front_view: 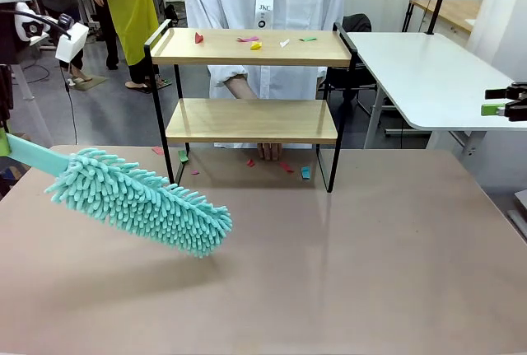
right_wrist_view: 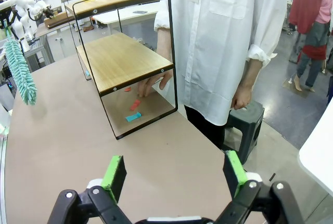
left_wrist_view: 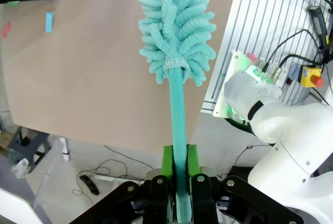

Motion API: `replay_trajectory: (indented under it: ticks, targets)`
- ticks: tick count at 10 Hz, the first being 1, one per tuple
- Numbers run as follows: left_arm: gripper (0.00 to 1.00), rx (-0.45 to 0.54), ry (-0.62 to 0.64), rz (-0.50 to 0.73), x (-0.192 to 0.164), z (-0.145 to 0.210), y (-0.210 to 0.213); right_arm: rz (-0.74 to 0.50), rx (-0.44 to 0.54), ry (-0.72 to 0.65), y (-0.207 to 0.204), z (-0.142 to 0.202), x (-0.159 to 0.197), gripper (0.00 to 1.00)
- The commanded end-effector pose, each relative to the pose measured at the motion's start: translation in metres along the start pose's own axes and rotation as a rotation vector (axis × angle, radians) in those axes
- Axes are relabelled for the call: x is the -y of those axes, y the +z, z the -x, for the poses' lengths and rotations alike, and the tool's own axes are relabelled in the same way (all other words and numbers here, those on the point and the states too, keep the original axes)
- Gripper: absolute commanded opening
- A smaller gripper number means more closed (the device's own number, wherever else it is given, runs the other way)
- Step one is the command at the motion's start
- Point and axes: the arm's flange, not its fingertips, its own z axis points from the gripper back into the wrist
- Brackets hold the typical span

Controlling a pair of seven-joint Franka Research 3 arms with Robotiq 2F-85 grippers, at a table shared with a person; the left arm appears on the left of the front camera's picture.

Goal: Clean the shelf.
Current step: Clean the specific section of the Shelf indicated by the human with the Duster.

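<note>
Left gripper: clenched on microfibre duster handle | right gripper: released, empty | step: lift the duster toward shelf at 1 o'clock, sweep coloured scraps off lightly.

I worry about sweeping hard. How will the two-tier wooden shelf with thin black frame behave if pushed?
The two-tier wooden shelf probably slides or tips easily: thin frame, only coloured scraps on top. The fluffy teal duster in the left gripper looks soft, so pushes would likely be gentle.
</note>
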Motion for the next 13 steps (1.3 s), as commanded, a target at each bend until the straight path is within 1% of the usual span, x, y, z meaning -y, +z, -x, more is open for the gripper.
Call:
replay_trajectory:
  ticks: [1, 12, 13]
  targets:
    - [0.13, 0.002, 0.003, 0.002, 0.001, 0.003, 0.001, 0.001, 0.001, 0.006, 0.000, -0.003, -0.001, 1.00]
    - [0.13, 0.000, 0.000, 0.000, 0.000, 0.000, 0.000, 0.001, 0.001, 0.006, 0.000, -0.003, -0.001, 1.00]
    - [0.13, 0.047, 0.034, 0.039, 0.001, -0.011, -0.002, 0.001, 0.001, 0.006, 0.000, -0.003, -0.001, 1.00]
